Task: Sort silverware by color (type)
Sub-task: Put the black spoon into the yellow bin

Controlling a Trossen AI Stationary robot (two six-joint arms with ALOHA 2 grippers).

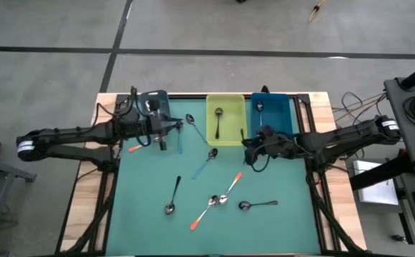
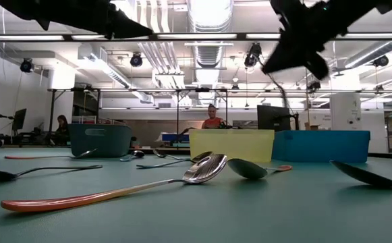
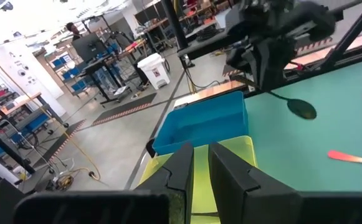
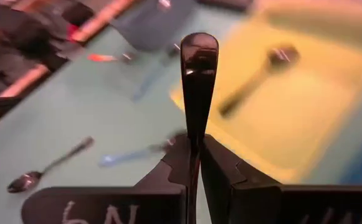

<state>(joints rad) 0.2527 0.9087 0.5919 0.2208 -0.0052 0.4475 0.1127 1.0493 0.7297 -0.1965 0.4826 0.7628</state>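
Holding a dark-handled spoon (image 4: 199, 68) clamped upright between its fingers, right gripper (image 1: 252, 151) hangs beside the yellow bin (image 1: 225, 135), likely bound for a bin; left gripper (image 3: 200, 171) closed, empty, near the grey bin (image 1: 152, 100); other spoons scattered on the counter (image 1: 278, 235).

Seen from above, the dark six-joint left arm reaches in from the left edge of the frame, running rightward to end left of centre in the upper half. Its left gripper (image 1: 163, 135) has its two dark fingers (image 3: 187, 171) drawn nearly together with only a narrow slit between them and nothing in it. The dark right arm enters from the right edge and stretches leftward to just right of centre. Its right gripper (image 1: 250, 151) is clamped on the handle of a black-handled spoon (image 4: 199, 74), which stands up from between the fingers.
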